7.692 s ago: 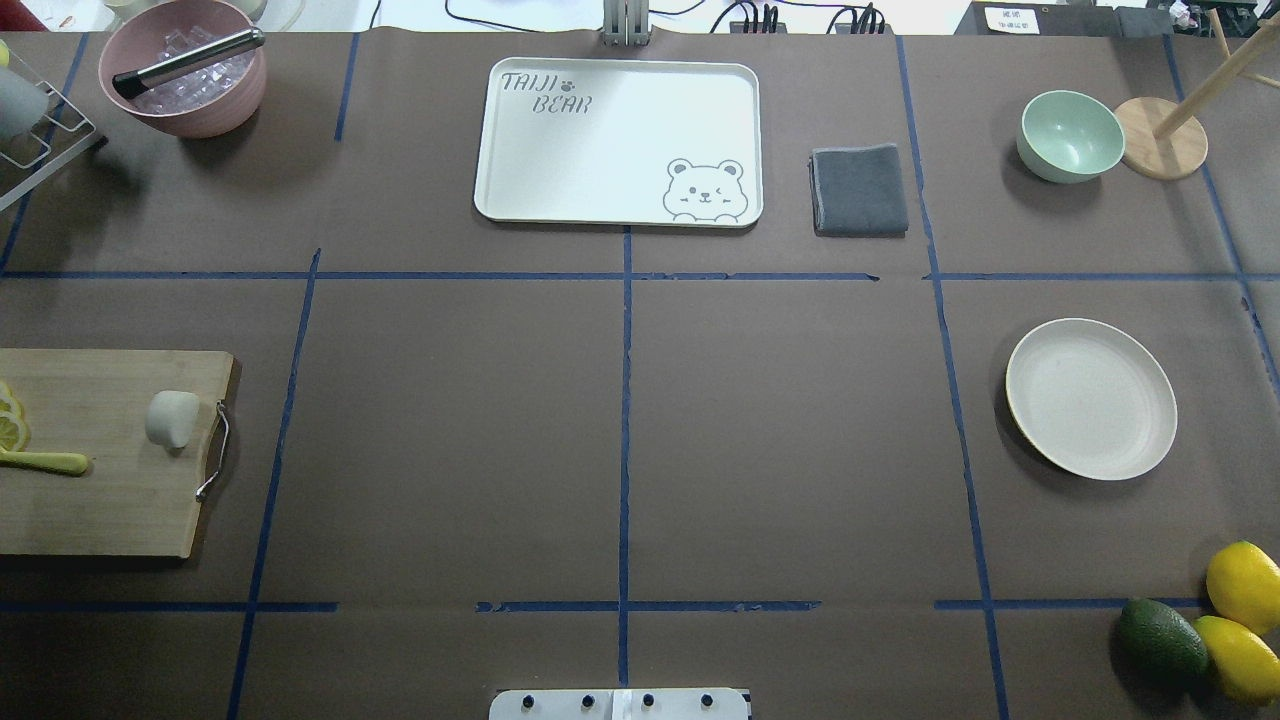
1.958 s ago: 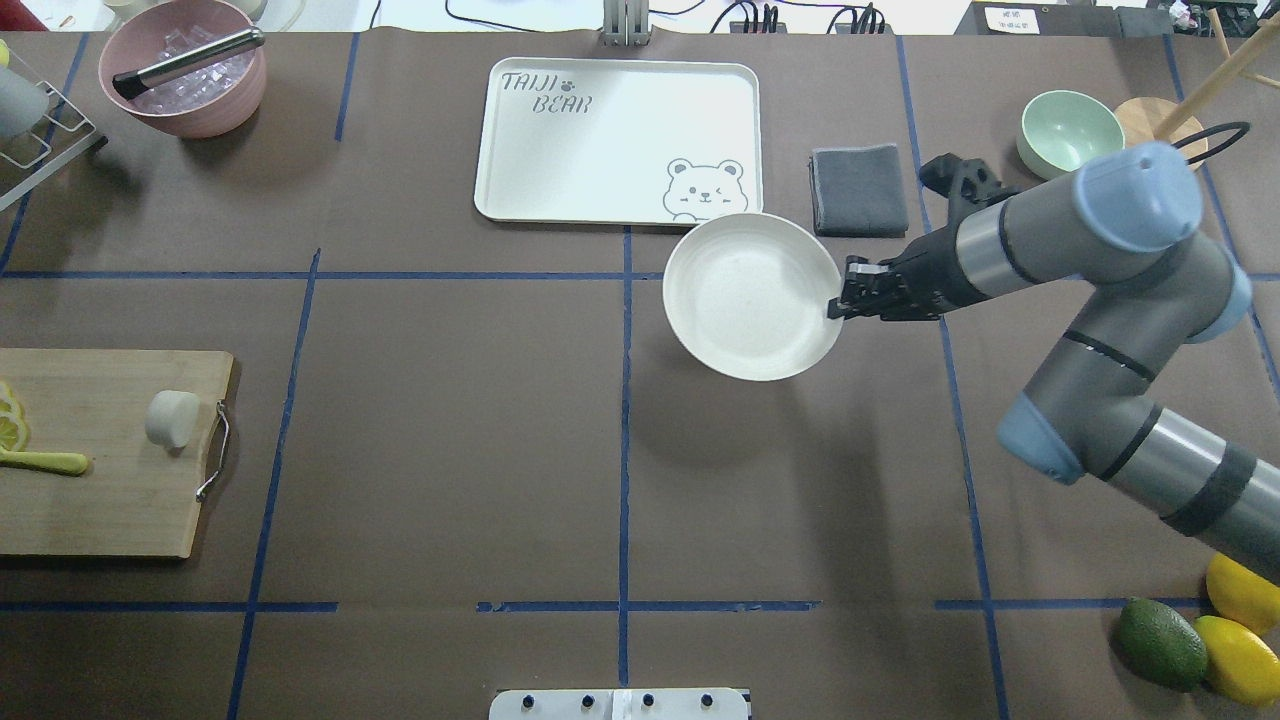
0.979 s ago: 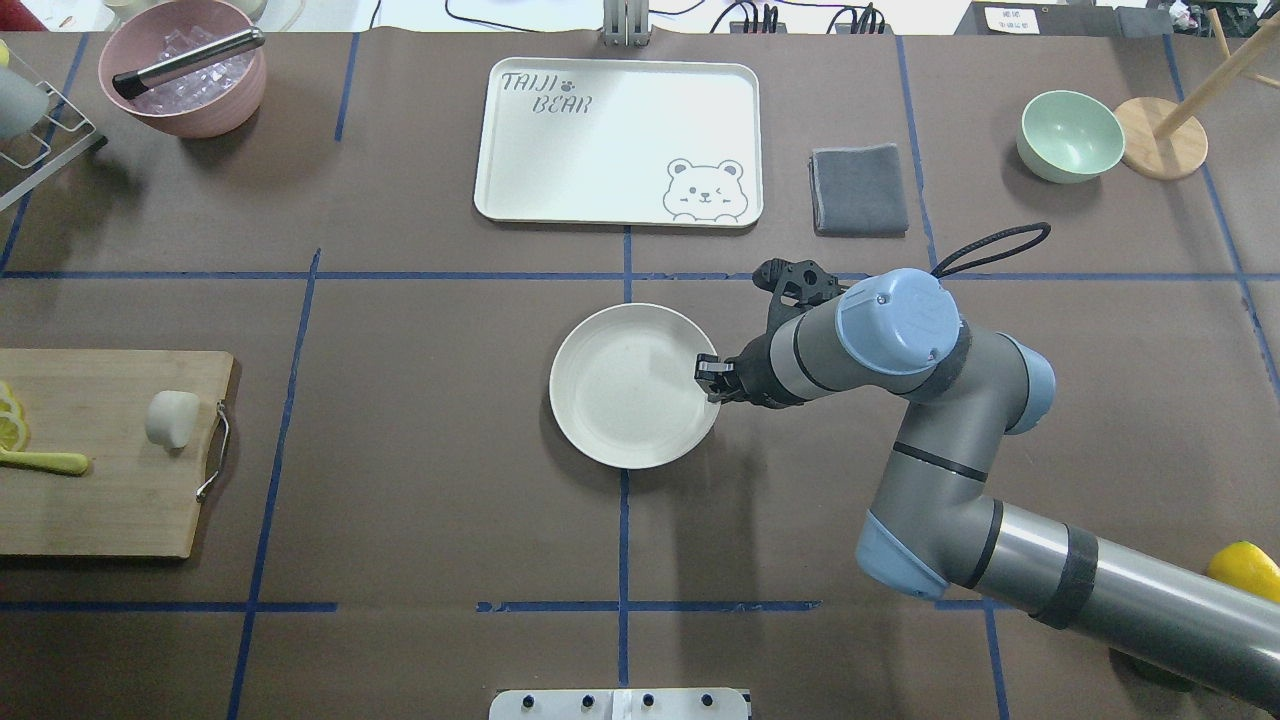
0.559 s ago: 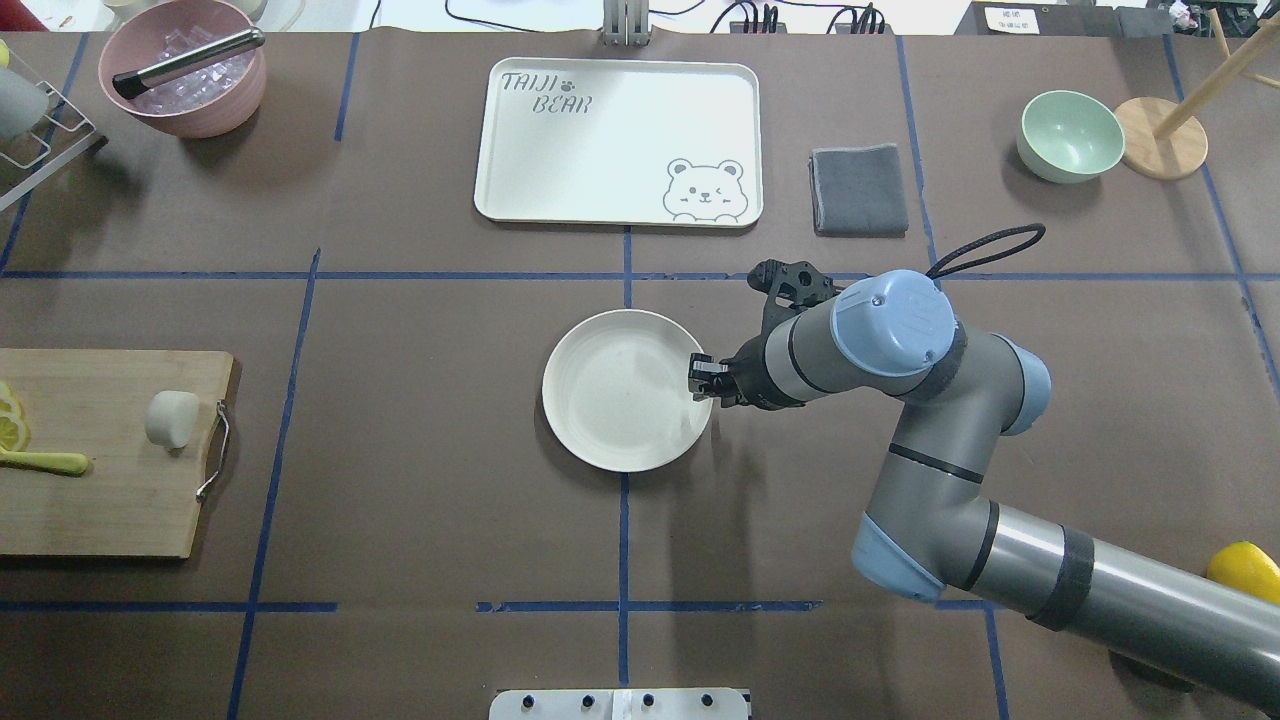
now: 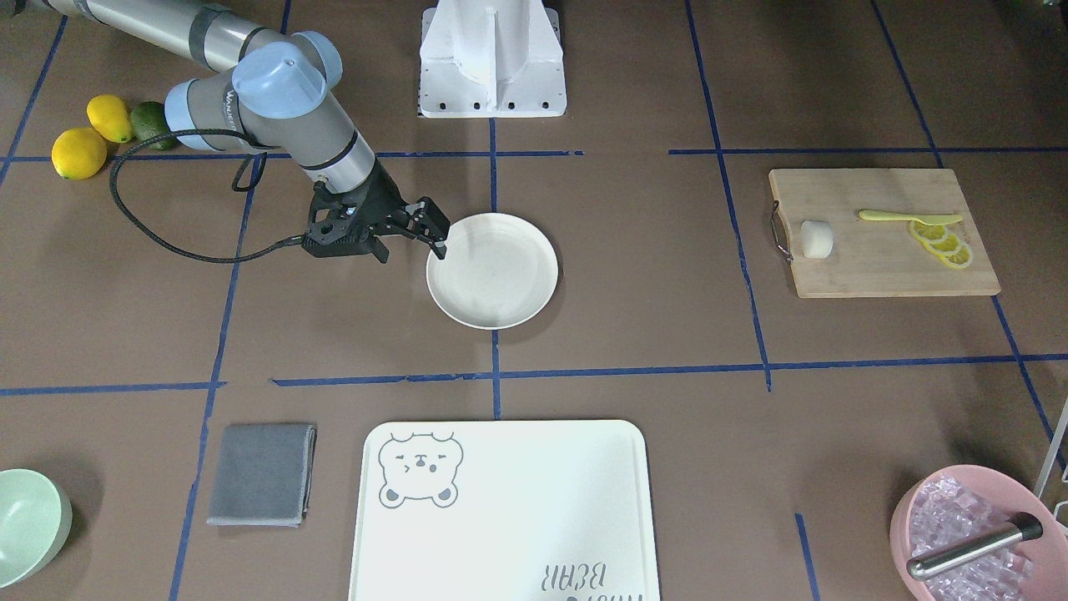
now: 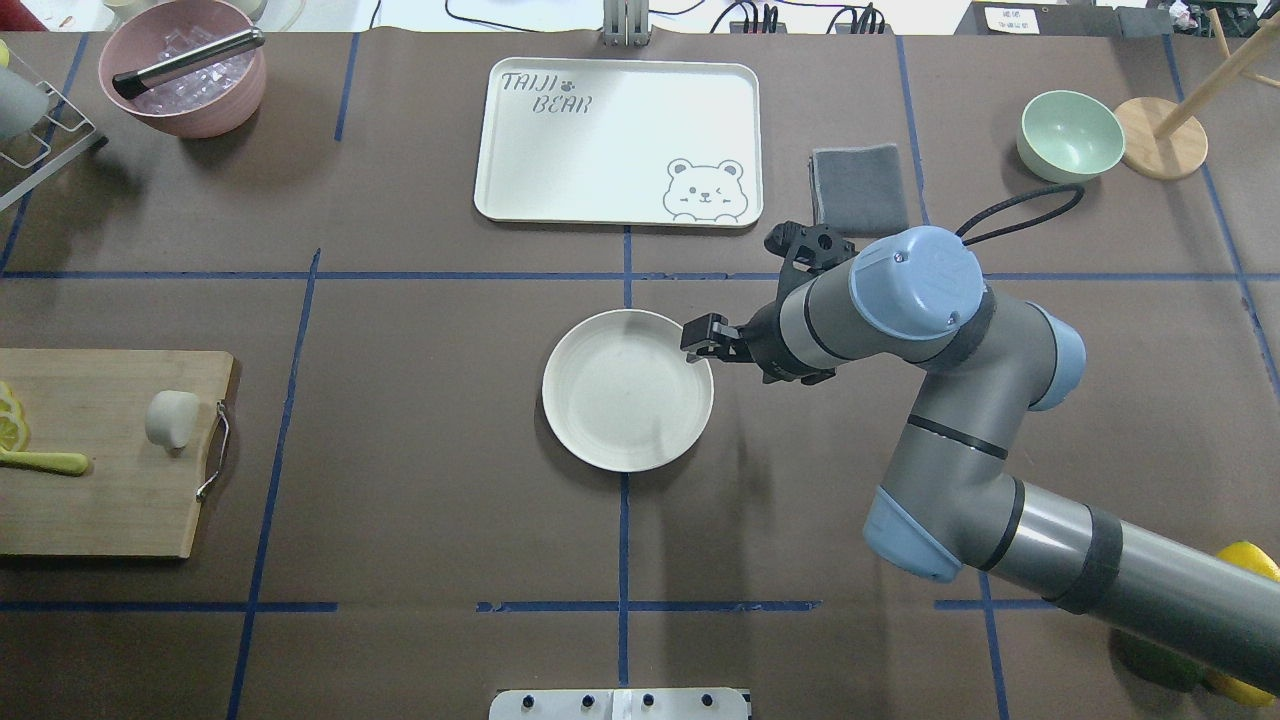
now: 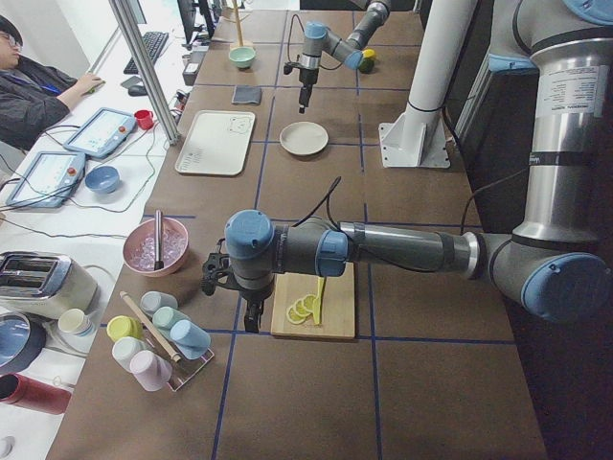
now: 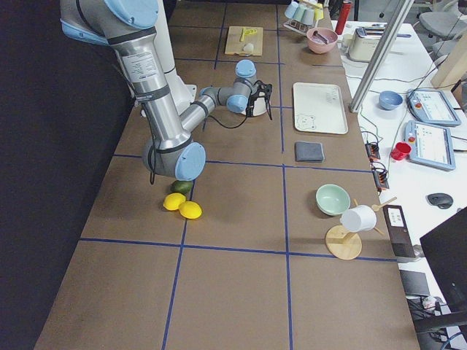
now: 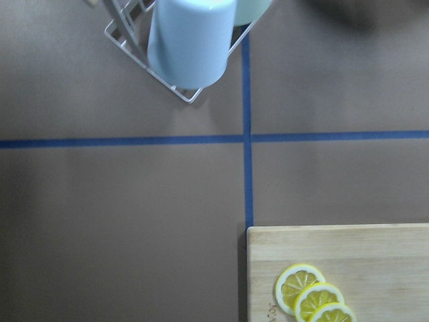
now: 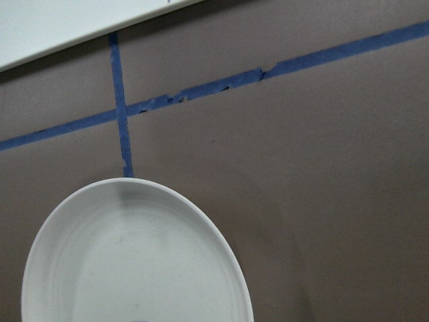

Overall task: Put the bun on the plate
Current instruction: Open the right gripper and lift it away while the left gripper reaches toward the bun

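The white bun [image 6: 170, 418] [image 5: 817, 239] lies on the wooden cutting board [image 6: 100, 500] at the table's left edge. The cream plate [image 6: 628, 390] [image 5: 492, 270] lies flat at the table's centre, and its far rim fills the bottom of the right wrist view [image 10: 134, 268]. My right gripper [image 6: 705, 338] [image 5: 417, 238] hovers open just over the plate's right rim, holding nothing. My left gripper [image 7: 251, 324] shows only in the exterior left view, hanging beside the board's outer end near the lemon slices [image 9: 312, 298]. I cannot tell whether it is open or shut.
A bear-print tray [image 6: 617, 140] and grey cloth [image 6: 860, 190] lie behind the plate. A mint bowl [image 6: 1070, 135] and wooden stand are far right, a pink ice bowl with tongs [image 6: 183, 68] and a cup rack [image 9: 191, 47] far left. Lemons and an avocado [image 5: 155, 127] sit near right.
The right arm carried the plate from the table's right side to the centre and set it down. Its gripper has now let go of the rim and lifted slightly back.
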Motion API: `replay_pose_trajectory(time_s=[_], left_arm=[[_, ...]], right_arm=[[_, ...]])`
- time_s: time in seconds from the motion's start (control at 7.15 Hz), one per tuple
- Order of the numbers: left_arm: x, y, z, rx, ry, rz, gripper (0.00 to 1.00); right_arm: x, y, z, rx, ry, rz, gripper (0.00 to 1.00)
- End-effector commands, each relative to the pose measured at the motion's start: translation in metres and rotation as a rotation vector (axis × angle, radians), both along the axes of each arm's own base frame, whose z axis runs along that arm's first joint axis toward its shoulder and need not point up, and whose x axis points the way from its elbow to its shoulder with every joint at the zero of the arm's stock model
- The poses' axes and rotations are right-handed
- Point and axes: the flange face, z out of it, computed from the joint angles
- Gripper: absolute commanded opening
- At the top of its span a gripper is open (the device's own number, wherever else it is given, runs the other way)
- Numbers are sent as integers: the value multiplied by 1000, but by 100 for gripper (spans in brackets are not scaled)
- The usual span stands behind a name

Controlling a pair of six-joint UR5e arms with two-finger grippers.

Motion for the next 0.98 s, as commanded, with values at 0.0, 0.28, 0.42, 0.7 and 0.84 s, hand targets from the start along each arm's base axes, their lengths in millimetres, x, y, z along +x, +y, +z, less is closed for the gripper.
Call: replay_pose_trajectory(time_s=[0.0, 0.28, 0.42, 0.7, 0.84], left_arm=[[73, 2, -72, -27, 33, -36, 100], [138, 19, -97, -15, 86, -40, 100], [182, 29, -100, 2, 82, -72, 100], [245, 68, -84, 10, 73, -101, 100], [276, 79, -81, 17, 39, -106, 99]], right_arm=[[44, -14, -15, 7, 108, 4, 100], [97, -51, -1, 62, 196, -60, 100], [125, -67, 10, 90, 206, -86, 100], [186, -88, 57, 140, 246, -139, 100], [213, -92, 84, 174, 269, -179, 100]])
